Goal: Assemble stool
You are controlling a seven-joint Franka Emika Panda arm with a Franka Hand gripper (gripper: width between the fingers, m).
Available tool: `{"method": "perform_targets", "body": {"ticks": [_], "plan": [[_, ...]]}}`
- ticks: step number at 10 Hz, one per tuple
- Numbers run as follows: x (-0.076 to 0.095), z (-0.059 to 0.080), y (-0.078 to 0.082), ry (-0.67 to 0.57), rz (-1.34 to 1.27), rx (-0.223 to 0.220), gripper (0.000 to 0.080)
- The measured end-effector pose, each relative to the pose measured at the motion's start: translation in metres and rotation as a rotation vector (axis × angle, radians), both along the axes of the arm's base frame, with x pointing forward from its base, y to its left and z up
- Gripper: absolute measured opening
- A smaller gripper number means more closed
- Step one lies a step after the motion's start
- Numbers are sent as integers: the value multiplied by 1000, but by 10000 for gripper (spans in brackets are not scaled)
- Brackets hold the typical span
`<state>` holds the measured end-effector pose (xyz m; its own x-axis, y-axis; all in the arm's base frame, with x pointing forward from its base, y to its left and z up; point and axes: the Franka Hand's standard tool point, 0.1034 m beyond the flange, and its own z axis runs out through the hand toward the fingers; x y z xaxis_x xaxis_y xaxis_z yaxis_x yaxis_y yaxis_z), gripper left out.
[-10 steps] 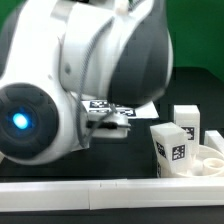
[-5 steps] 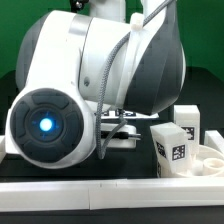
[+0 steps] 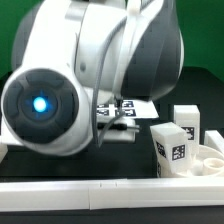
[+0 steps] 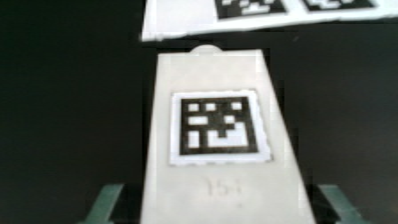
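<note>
The pincer point(image 4: 222, 206) has just gone from wide to about half as wide, and it now sits around one leg point(image 4: 217, 120) of the stool. In the wrist view its two fingers point(image 4: 114, 203) stand one on each side of the leg's fat end. A thin dark gap shows on each side, so I think they are not yet squeezing the leg. The leg lies flat on the black table point(image 4: 71, 130), tag up, with its thin end just beside the marker board point(image 4: 249, 20). I cannot tell if they touch. This looks like the start of a grab, so the next job is likely to lift the leg. In the exterior view the big arm point(image 3: 110, 60) hides this leg and the pincer. Its blue light point(image 3: 40, 105) sat lower half a second ago and has gone up a little. The two other legs point(image 3: 172, 148) and the seat point(image 3: 208, 162) are at that view's right, near the long bar point(image 3: 100, 190), and have not moved. It looks like two legs are fixed in the seat already, so this last leg is still to be fitted.
</note>
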<state>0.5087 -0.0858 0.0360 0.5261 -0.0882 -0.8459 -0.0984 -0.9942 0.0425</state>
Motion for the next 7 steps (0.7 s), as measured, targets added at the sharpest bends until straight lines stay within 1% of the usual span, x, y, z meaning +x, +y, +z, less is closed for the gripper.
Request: {"method": "perform_targets", "body": {"ticks": [1, 2, 3, 4, 5, 6, 7], "plan": [[20, 18, 2, -109, 12, -4, 332], [23, 50, 10, -173, 15, 8, 332], [21, 65, 12, -193, 10, 16, 332], [33, 54, 8, -295, 21, 0, 332], [37, 55, 8, -372, 26, -6, 333], [36, 57, 9, -412, 26, -8, 334], [43, 59, 10, -487, 25, -23, 334]]}}
